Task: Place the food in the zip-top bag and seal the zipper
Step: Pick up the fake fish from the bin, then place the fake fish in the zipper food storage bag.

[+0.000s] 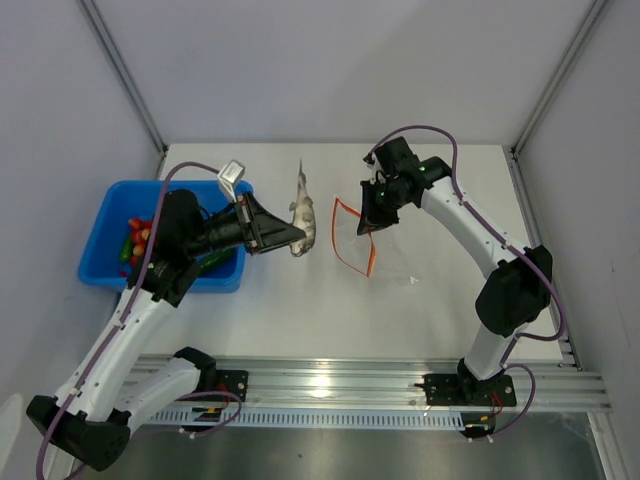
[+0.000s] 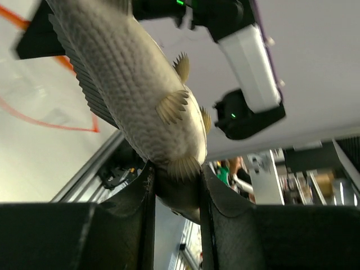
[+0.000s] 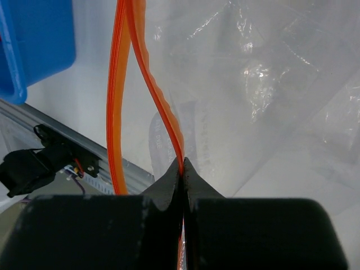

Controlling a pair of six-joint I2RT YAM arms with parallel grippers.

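On the bench (image 1: 420, 300), I judge the job barely begun. The tray (image 1: 105, 215) sits at the left edge with red, green and yellow pieces (image 1: 135, 240) in it, so most of the food waits there. The bag (image 3: 264, 90) lies right of centre, well apart from the tray, and I see nothing inside the part of it that shows. Between tray and bag, my left hand (image 1: 292, 237) is clenched on a fish (image 1: 303, 215), gripping it by the end nearest me with the tail pointing away. The fish is near the bag's mouth but not in it. My right hand (image 3: 183, 169) is pinched tight on one lip of the zipper (image 3: 161, 107). The other lip bows away from it, so the mouth stands open towards the fish.

Nothing is bagged yet, as far as I can tell. What remains is the fish going in, then the pieces from the tray, then pressing the zipper closed along its length.
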